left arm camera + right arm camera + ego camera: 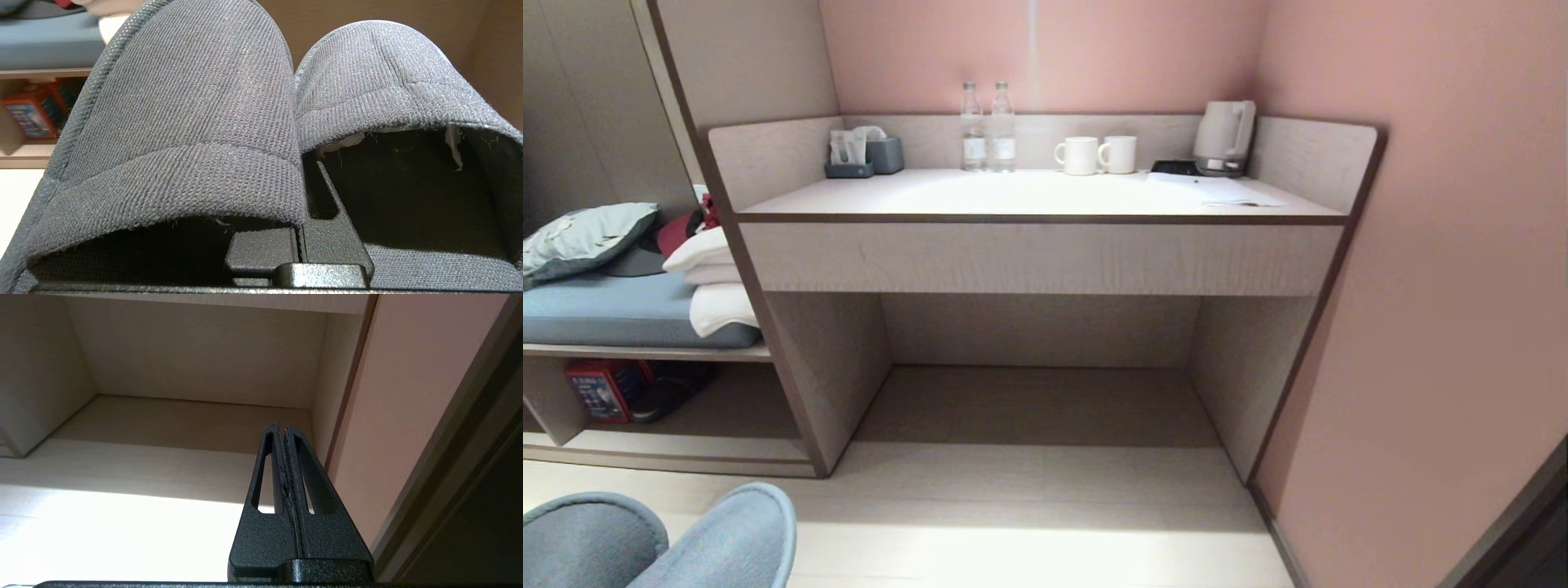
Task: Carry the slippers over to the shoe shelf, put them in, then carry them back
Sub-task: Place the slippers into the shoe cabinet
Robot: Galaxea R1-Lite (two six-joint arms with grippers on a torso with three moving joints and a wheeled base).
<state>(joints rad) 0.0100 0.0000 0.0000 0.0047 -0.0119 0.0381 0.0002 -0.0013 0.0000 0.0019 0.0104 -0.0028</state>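
The slippers (723,535), a dark grey fabric pair with rounded toes, show at the lower left of the head view, toes forward above the pale floor. In the left wrist view they fill the picture side by side (184,122). My left gripper (304,183) is shut on their touching inner edges, one finger inside each slipper. The shoe shelf (694,445) is the low open cubby under the bench, ahead and to the left. My right gripper (282,426) is shut with nothing in it and points toward the right corner of the desk recess.
A desk (1045,245) with a tall knee recess stands straight ahead; bottles, mugs and a kettle (1225,139) stand on it. A red box (600,390) and a dark object sit inside the shelf cubby. Pillows lie on the bench (613,314). A pink wall (1445,327) closes the right side.
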